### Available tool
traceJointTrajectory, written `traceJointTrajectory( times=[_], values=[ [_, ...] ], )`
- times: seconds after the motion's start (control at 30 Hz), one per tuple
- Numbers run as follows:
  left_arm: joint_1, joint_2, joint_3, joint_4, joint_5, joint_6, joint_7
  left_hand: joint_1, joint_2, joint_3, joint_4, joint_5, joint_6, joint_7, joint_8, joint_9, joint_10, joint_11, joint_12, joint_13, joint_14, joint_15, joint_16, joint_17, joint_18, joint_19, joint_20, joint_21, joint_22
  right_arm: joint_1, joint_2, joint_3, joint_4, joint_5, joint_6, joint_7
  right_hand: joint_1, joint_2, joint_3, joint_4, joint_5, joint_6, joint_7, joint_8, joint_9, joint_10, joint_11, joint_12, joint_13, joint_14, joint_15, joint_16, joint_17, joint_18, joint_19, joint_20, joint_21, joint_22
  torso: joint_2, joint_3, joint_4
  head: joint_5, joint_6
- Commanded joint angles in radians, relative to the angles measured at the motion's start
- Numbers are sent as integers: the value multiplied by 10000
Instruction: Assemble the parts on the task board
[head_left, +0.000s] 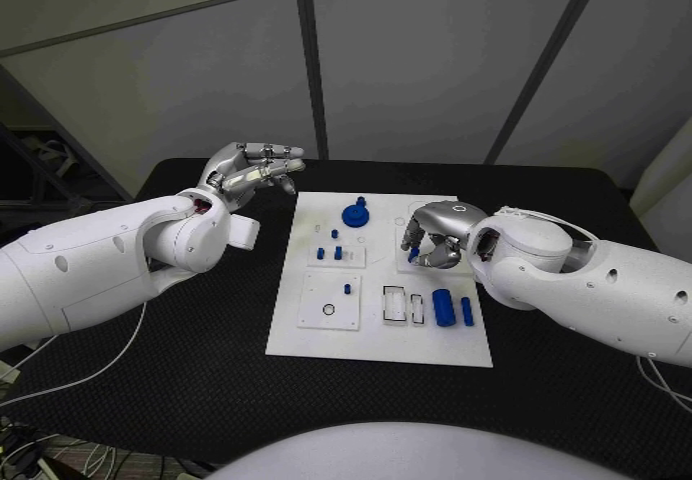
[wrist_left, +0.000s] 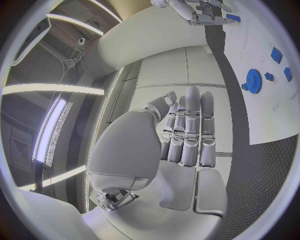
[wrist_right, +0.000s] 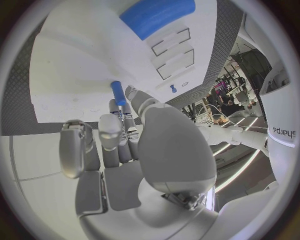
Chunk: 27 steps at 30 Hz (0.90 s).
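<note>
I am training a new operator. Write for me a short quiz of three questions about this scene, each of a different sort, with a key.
1. True or false: the left hand rests on the white board.
2. Which hand holds a small blue peg? A) left B) right C) neither
3. Fill in: the blue gear lies at the board's ____ end, seen from the robot (near or far).

Key: 1. False; it is raised off the board's side, over the black table, holding nothing. 2. B; the right hand pinches it over the board. 3. far.
</note>
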Motion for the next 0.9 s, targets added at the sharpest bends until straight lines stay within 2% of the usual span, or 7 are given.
traceJointTrajectory(
  times=[0.03,0.37,0.6,0.9],
  values=[
    [18,12,12,0,30,119,16,-46,21,-4,-44,-9,-59,-4,-45,-14,-67,28,-59,2,5,67,-40,-11,-118,-63,6,-48,-11,18,20,-1,-51,-139,225,-103,-2,17,107,-8,-39,115,-20,19,8,99,-20,-71,-20,-2,-32,64,-4,-4,318,-64,34,1452,-9,0,-6,-6,-1],
    [18,9,12,-5,30,122,7,-46,21,-4,-44,-9,-59,-4,-45,-14,-67,28,-59,2,5,67,-40,-11,-118,-63,6,-48,-11,16,40,-9,-132,-268,157,-173,-14,18,396,-55,-31,285,-54,19,14,259,-46,-159,-27,-3,-57,95,12,-15,339,-77,73,1492,-5,-3,-2,-2,-3],
    [18,8,12,-3,30,115,6,-46,21,-4,-44,-9,-59,-4,-45,-14,-67,28,-59,2,5,67,-40,-11,-118,-63,6,-48,-11,14,52,-12,-115,-284,-195,-70,-9,265,748,-123,-16,776,-233,167,115,1052,-285,34,106,60,-237,278,250,-139,575,-211,545,1888,-7,0,-4,-1,-17],
    [18,10,12,-13,30,108,1,-46,21,-4,-44,-9,-59,-4,-45,-14,-67,28,-59,2,5,67,-40,-11,-118,-63,6,-48,-11,10,29,-13,-40,-261,-925,-63,-97,543,792,-218,-35,1334,-425,368,327,1664,-519,112,254,106,-467,447,450,-268,816,-434,1023,2283,-10,-3,1,3,-39]
  ],
)
